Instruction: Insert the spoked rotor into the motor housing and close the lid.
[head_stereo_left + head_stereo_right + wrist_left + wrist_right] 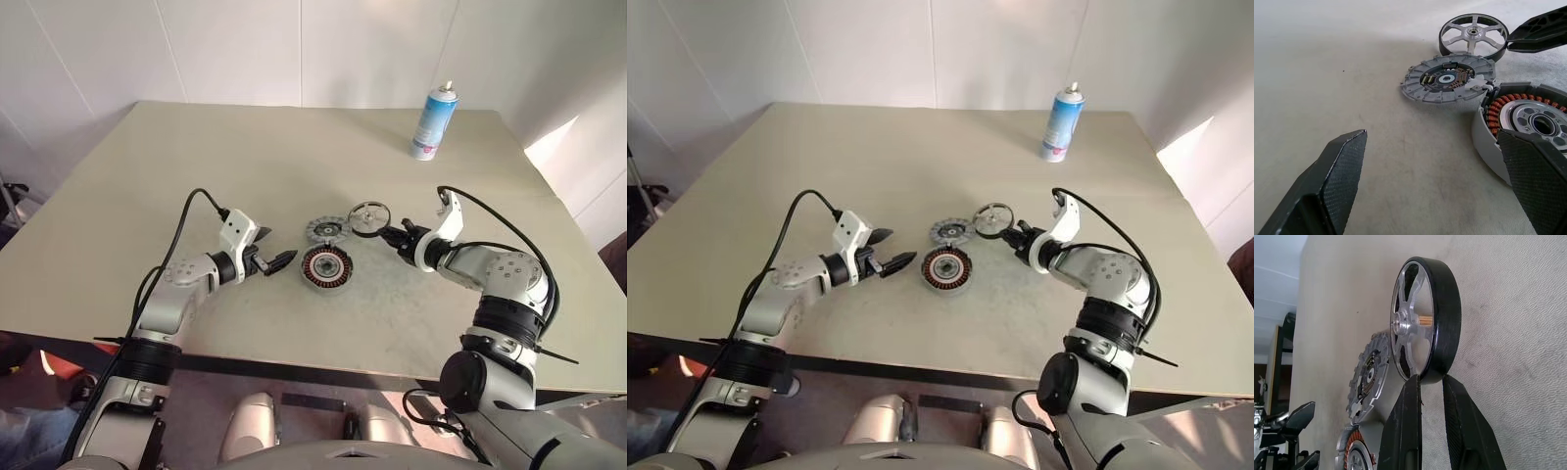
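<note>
Beige table [294,147] w/ white walls behind. L gripper [275,261] low over the table just left of the housing [325,267], fingers [1337,171] spread wide, holding nothing. Housing lies flat near table centre, copper windings up. Lid [327,230] lies flat just behind it, touching or nearly so. R gripper [394,236] pinches the rotor [369,217] by its black rim, narrow grip, rotor right of lid. Spray can [433,122] upright far back right.
</note>
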You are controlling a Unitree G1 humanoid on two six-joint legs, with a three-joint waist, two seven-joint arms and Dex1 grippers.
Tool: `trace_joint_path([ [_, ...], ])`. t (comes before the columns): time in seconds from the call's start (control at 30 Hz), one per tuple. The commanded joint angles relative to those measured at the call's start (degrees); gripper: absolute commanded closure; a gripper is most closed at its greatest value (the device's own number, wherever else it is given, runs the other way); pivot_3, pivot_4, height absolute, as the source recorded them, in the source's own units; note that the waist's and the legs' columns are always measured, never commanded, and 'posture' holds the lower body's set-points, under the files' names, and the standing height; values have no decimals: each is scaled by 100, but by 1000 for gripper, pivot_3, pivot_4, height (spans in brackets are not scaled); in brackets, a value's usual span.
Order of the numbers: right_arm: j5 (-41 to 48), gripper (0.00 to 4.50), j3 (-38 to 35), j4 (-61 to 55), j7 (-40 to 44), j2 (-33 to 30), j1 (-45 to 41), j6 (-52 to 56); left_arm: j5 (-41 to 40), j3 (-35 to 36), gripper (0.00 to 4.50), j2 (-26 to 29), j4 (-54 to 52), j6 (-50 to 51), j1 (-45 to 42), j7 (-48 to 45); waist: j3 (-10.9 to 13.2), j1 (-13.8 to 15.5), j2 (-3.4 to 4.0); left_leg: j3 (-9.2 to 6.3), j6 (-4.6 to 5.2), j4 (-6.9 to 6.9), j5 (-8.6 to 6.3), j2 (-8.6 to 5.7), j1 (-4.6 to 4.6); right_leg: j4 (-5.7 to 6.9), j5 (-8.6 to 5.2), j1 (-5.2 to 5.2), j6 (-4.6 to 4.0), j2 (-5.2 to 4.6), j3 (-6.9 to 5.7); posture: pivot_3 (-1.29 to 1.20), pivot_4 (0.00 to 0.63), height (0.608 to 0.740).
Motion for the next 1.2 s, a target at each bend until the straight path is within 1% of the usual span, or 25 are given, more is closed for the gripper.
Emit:
trace_joint_path([
  [0.03,100,3693,43,-6,-55,42,-200,-160,4,1,0,-5,-122,-122,-11,-16,0,1,0,0,0,0,0,0,0,0,0,0,0,0,0,0,0,740],
  [0.13,146,3693,114,-12,41,28,-185,-252,9,0,0,-5,-125,-119,-8,-15,0,2,0,0,0,0,0,0,0,0,0,0,0,0,0,0,0,740],
  [0.2,135,3376,144,-3,38,26,-190,-335,9,0,0,-6,-128,-117,-7,-10,0,2,0,0,0,-1,0,0,0,0,0,0,0,0,0,0,0,740],
  [0.27,174,2881,195,-83,83,36,-206,-416,13,-2,0,-7,-128,-116,-6,-7,0,2,0,0,0,-1,0,0,0,0,0,0,0,0,0,0,0,740],
  [0.3,193,2484,211,-119,93,45,-215,-449,14,-2,0,-7,-127,-116,-7,-6,0,2,0,0,0,-1,0,0,-1,0,0,0,0,0,0,0,0,740],
  [0.33,200,2178,230,-134,88,50,-229,-475,14,-2,0,-9,-126,-115,-9,-6,0,2,0,0,0,-1,0,0,-1,0,0,0,0,0,0,0,0,740],
  [0.57,139,2178,236,178,25,82,-262,-861,20,-6,0,-8,-97,-129,-25,-29,0,2,0,0,0,-1,0,0,-1,0,0,0,-1,0,0,0,0,740],
  [0.8,152,2178,162,846,-112,155,-412,-1394,34,-3,0,6,-83,-136,-44,-35,0,0,0,0,0,-1,0,0,-2,1,1,-1,-2,0,0,0,0,740],
  [0.9,216,2790,142,916,-176,170,-434,-1465,37,7,0,15,-93,-137,-38,-33,0,-1,0,0,0,-1,0,0,-3,1,1,-2,-2,0,0,0,0,740],
  [0.97,272,3436,135,878,-167,158,-439,-1516,41,9,0,18,-94,-139,-34,-31,-1,-1,1,0,0,-1,0,0,-3,2,1,-2,-3,0,0,0,0,740],
  [1.07,628,3957,-26,749,-121,130,-496,-1455,45,2,0,16,-96,-142,-25,-32,-1,1,0,0,0,-1,1,0,-2,2,1,-1,-3,0,0,0,0,740],
  [1.17,1180,3957,-286,588,-80,112,-579,-1213,50,-17,0,1,-90,-142,-22,-32,-1,22,0,0,-1,-1,2,-2,-4,2,2,0,-3,-1,-1,0,0,740],
  [1.2,1435,3957,-353,484,-57,99,-598,-989,54,-27,0,-5,-85,-145,-20,-35,-1,20,0,0,-1,-1,1,-2,-5,1,2,-1,-3,-1,0,0,0,740],
])
